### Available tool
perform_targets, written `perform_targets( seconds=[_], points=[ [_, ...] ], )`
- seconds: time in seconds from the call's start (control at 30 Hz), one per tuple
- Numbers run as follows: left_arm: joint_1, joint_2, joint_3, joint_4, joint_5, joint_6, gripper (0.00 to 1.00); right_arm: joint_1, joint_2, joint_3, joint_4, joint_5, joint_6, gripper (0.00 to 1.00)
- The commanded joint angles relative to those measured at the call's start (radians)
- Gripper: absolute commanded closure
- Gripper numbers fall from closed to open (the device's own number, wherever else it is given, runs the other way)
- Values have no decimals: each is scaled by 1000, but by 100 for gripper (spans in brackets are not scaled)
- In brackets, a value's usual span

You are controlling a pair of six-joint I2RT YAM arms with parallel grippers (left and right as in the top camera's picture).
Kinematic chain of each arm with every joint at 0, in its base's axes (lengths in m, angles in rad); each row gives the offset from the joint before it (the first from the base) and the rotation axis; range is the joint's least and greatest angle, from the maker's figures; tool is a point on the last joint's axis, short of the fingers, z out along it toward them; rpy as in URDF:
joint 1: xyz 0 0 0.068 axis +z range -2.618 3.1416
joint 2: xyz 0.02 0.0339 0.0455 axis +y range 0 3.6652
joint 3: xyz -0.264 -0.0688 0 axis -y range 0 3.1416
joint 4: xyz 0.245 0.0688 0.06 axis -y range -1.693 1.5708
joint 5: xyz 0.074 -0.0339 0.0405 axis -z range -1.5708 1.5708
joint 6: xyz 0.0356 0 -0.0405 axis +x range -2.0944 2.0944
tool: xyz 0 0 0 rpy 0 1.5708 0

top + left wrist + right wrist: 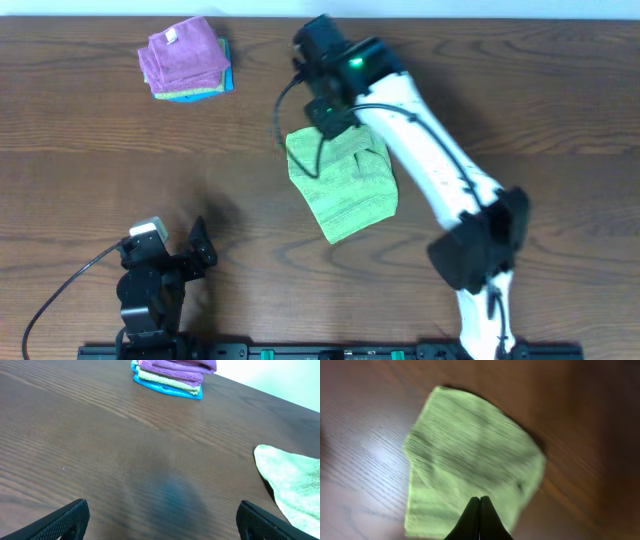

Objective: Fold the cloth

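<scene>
Wooden table [100, 150]: green cloth [345, 185], cloth stack [185, 58].

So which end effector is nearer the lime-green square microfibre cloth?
Right. The right end effector is shut directly over the lime-green cloth; the left end effector sits open, well off to the cloth's left, clear of it.

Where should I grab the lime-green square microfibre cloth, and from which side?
Probably its pointed near corner, approached from the robot's side of the table. The lime-green square microfibre cloth lies flat, so only an edge pinch works, and that corner juts clear of the right arm. The right gripper is shut and must open first.
</scene>
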Motion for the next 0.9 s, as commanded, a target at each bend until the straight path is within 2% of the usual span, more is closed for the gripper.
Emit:
perform_targets(
  seconds=[0.0, 0.1, 0.27, 0.53, 0.63, 0.87],
  points=[
    [-2, -8, -20, -3, 3, -1, 5, -53, -100, -8, -22, 43, 33, 99],
    [-2, -8, -20, -3, 3, -1, 5, -104, -185, -118, 14, 44, 39, 98],
    [-2, -8, -20, -3, 3, -1, 5, -163, -309, -401, 164, 19, 37, 98],
    [-2, -8, -20, -3, 3, -1, 5, -179, -326, -743, 469, -80, 14, 99],
    [-2, -8, -20, -3, 3, -1, 5, -184, -322, -793, 567, -101, 1, 99],
    [-2, -8, -20, -3, 3, -1, 5, -190, -177, -796, 631, -127, -7, 99]
  ],
)
